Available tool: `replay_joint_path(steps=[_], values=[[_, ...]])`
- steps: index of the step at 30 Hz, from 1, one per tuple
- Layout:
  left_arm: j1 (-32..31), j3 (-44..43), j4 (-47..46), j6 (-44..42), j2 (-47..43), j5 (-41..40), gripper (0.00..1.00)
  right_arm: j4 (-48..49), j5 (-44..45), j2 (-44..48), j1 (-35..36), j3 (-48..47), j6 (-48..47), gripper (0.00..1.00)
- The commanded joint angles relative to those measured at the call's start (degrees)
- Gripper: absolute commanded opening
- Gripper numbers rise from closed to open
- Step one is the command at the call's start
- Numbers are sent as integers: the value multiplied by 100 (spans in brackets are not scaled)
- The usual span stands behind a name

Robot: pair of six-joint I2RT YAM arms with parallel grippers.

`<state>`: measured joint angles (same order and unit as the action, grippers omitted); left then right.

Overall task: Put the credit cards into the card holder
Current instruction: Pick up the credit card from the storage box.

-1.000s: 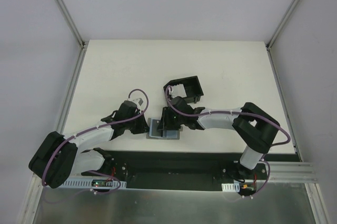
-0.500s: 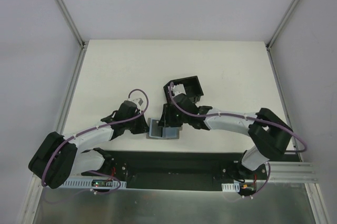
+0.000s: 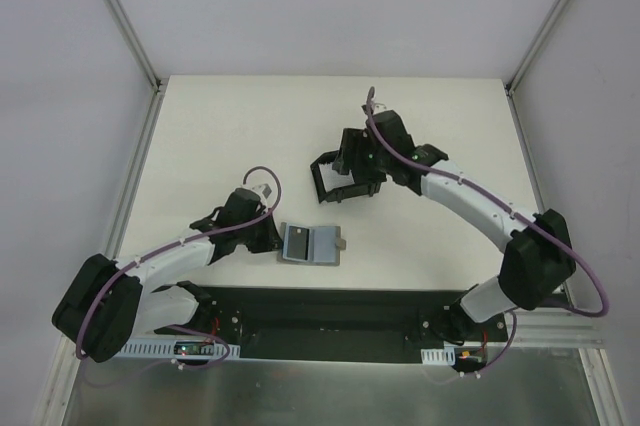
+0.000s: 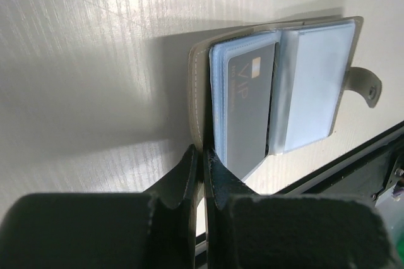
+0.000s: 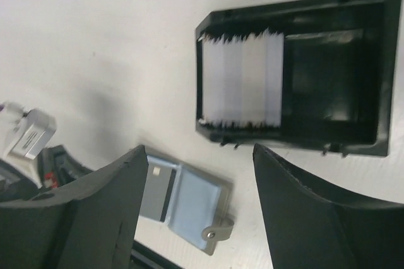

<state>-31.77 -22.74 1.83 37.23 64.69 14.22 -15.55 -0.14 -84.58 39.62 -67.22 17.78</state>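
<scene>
The grey wallet [image 3: 311, 245] lies open on the table, with a dark card [image 4: 247, 114] marked VIP in its left sleeve. My left gripper [image 4: 203, 155] is shut on the wallet's left cover edge; it also shows in the top view [image 3: 274, 238]. The black box stands behind the wallet, with a row of white cards in its left half and its right half dark and empty. My right gripper [image 5: 199, 152] is open and empty, hovering above the box [image 3: 330, 184] in the top view [image 3: 352, 168]. No loose card shows.
The wallet's clasp tab [image 4: 369, 87] sticks out on its right side. The black base rail [image 3: 330, 311] runs along the table's near edge just below the wallet. White frame posts [image 3: 150, 81] stand at the table's back corners.
My right gripper has left the wallet and moved back and right to above the black box. The wallet now lies uncovered and open. My left gripper has stayed on the wallet's edge.
</scene>
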Motion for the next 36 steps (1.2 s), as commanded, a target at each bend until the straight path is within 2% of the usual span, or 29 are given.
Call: replay_joint_path(steps=[1,2,3,5,16,25,30,36], values=[[92,-266,151,-67,-17,-148,0,-782,-206,-708,-331,-712,-679,72],[109,-283,143,-76,0,-147,0,-818,-258,-866,-401,-844,-732,73],[118,-292,151,-76,18,-139,0,-818,-328,-989,-454,-950,-802,79],[136,-310,151,-93,35,-112,0,-818,-363,-1288,-577,-1134,-846,83],[162,-275,151,-120,35,2,0,-440,-1365,-2598,-947,-1873,-970,85],[171,-257,151,-137,53,28,0,-502,-1708,-3012,-965,-2094,-917,86],[171,-283,151,-137,88,37,0,-528,-2024,-2969,-1017,-2137,-934,79],[171,-318,151,-146,132,63,0,-484,-2095,-2775,-1070,-2050,-926,64]])
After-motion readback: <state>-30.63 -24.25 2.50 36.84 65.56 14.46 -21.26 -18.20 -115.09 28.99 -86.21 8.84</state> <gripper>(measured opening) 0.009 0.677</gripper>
